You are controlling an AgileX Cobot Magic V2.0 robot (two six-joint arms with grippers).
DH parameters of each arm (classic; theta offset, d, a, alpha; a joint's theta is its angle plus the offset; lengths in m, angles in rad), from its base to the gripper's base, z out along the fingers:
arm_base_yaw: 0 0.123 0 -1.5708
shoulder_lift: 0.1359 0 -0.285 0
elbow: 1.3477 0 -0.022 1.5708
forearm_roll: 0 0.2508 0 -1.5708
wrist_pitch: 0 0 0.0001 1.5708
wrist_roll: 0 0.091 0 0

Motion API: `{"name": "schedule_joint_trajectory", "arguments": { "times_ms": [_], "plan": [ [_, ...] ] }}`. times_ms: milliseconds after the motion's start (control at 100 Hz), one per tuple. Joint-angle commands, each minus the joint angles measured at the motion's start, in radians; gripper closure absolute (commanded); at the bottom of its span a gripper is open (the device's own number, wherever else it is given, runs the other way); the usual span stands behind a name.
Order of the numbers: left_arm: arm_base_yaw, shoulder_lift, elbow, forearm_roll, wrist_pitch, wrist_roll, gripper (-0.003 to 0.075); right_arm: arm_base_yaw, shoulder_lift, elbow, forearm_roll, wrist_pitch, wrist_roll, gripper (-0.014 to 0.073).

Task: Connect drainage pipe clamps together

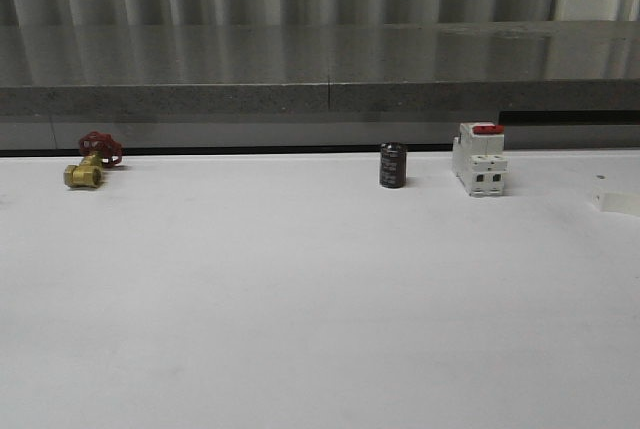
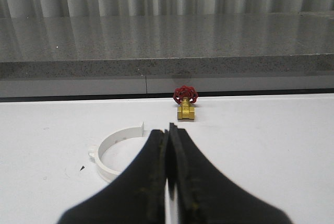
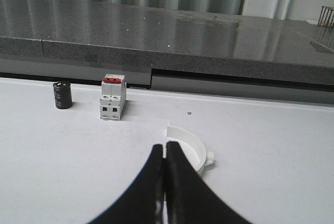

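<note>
One white half-ring drainage pipe clamp [image 2: 107,153] lies flat on the white table, its small lug pointing outward. My left gripper [image 2: 167,130] is shut with nothing in it, and its black fingers cover part of that clamp. The other clamp half [image 3: 193,146] lies on the table beside my right gripper [image 3: 165,145], which is also shut and empty. Part of this half is hidden behind the right fingers. The two halves are apart, each near its own gripper.
At the back of the table stand a brass valve with a red handwheel [image 1: 90,162], a black cylinder [image 1: 392,165] and a white breaker with a red switch [image 1: 479,158]. A grey stone ledge [image 1: 320,79] runs behind the table.
</note>
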Motion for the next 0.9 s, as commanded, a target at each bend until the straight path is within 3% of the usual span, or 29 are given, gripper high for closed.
{"name": "schedule_joint_trajectory", "arguments": {
  "times_ms": [0, 690, 890],
  "plan": [
    [-0.003, -0.027, 0.045, -0.008, -0.084, -0.008, 0.0741, -0.005, -0.018, -0.021, -0.006, -0.09, -0.005, 0.0658],
    [-0.003, -0.027, 0.041, -0.008, -0.109, -0.008, 0.0741, -0.005, -0.018, -0.021, -0.006, -0.09, -0.005, 0.0658],
    [-0.003, -0.015, -0.071, -0.008, -0.013, -0.008, 0.0741, -0.005, -0.018, -0.021, -0.006, -0.09, -0.005, 0.0658]
  ]
}}
